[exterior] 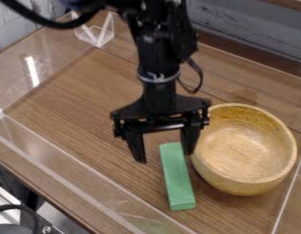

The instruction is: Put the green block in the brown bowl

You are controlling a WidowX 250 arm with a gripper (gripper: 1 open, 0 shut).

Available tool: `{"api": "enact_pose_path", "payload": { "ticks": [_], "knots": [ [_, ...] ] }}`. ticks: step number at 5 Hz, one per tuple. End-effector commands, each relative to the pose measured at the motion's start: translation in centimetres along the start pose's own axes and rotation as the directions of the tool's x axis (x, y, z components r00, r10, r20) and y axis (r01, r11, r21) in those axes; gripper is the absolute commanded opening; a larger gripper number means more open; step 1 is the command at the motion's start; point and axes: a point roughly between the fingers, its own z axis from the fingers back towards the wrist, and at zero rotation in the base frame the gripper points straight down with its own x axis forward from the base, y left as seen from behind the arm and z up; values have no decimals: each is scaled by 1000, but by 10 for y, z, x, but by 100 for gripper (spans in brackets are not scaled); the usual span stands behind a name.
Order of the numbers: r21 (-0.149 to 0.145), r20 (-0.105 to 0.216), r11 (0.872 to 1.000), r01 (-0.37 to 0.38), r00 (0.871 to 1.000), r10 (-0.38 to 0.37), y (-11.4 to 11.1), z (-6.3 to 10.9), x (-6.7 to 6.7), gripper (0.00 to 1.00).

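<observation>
The green block (178,179) lies flat on the wooden tabletop, a long bright bar running toward the front edge just left of the brown bowl (245,148). The bowl is round, light wood, and holds nothing. My gripper (163,145) points straight down over the block's far end, open wide, with one black finger (136,148) left of the bar and the other near the bowl's rim. Nothing is between the fingers. The block's far tip is partly hidden behind the fingers.
Clear plastic walls (43,146) fence the wooden tabletop (80,101) on the left and front. A small clear stand (95,32) sits at the back left. The black arm (163,46) rises from the gripper toward the back.
</observation>
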Motion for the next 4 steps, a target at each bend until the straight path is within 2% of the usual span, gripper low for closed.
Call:
{"api": "enact_pose_path", "payload": {
  "ticks": [1,2,4],
  "knots": [
    [-76,36,995,-71,997,74,-4,-4,-2,100],
    [-104,31,981,-164,985,168,-4,-21,-4,100],
    [-120,31,974,-191,980,196,-8,-35,4,100]
  ]
}}
